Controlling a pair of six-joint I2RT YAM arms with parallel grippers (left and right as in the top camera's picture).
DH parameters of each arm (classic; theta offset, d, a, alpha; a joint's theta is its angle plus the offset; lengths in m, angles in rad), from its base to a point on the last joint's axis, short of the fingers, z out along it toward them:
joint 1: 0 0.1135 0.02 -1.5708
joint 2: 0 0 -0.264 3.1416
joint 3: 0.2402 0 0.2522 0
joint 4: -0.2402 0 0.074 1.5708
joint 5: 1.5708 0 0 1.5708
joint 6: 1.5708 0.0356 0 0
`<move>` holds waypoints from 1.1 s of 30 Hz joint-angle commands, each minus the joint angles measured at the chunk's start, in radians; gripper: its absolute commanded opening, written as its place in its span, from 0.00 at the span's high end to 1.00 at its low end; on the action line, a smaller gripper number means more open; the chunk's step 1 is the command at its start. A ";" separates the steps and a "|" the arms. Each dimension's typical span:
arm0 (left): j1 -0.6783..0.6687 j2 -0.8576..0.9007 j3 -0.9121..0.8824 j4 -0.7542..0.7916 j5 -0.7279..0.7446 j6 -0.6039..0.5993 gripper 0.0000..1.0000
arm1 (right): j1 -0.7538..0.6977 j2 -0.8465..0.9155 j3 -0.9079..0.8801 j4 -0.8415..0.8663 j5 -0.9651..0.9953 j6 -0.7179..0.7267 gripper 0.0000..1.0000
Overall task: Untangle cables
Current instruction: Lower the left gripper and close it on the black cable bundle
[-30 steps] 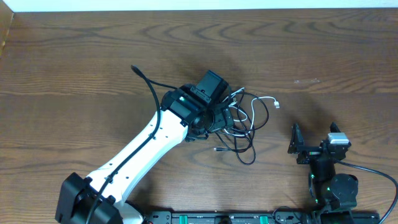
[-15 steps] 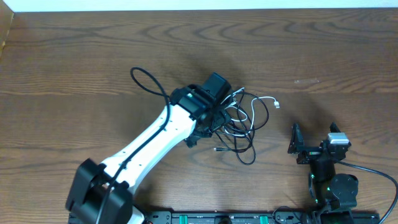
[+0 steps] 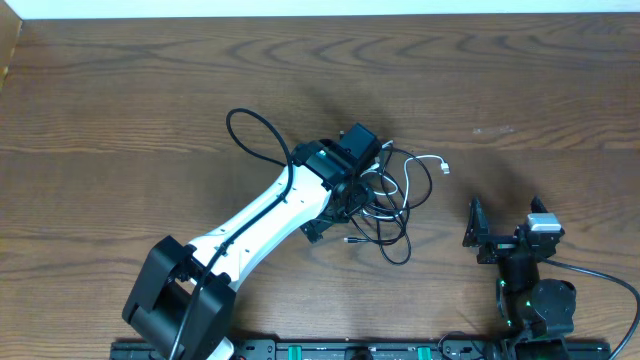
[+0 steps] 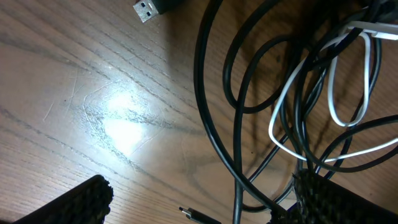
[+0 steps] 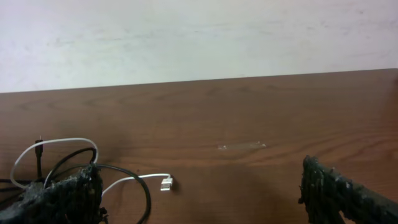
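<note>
Thin black and white cables (image 3: pixel 390 200) judged light, limp; take near a plug. Left fingers (image 4: pixel 74 202), right fingers (image 5: pixel 339 193) wide, empty.

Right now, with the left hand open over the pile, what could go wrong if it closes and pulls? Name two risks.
1. The left hand straddles several crossing black cables; closing may catch more than one and tighten the tangle.
2. The white cable is threaded through black loops and the right hand is apart, so the whole pile might drag.
</note>
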 commanded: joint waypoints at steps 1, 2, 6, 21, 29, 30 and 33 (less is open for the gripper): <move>-0.003 0.005 -0.003 0.007 -0.021 -0.018 0.07 | 0.002 -0.002 -0.002 -0.003 0.008 0.011 0.01; -0.005 0.005 -0.003 0.015 -0.021 -0.021 0.07 | 0.002 -0.002 -0.002 -0.003 0.008 0.011 0.01; -0.017 0.005 -0.005 0.045 -0.024 -0.026 0.06 | 0.002 -0.002 -0.002 -0.003 0.008 0.011 0.01; -0.045 0.027 -0.016 0.052 -0.072 -0.069 0.07 | 0.002 -0.002 -0.002 -0.003 0.008 0.011 0.01; -0.045 0.070 -0.016 0.060 -0.061 -0.069 0.08 | 0.002 -0.002 -0.002 -0.003 0.008 0.011 0.01; -0.045 0.070 -0.016 0.060 -0.061 -0.069 0.08 | 0.002 -0.002 -0.002 -0.003 0.008 0.011 0.01; -0.045 0.070 -0.016 0.063 -0.062 -0.069 0.18 | 0.002 -0.002 -0.002 -0.003 0.008 0.011 0.01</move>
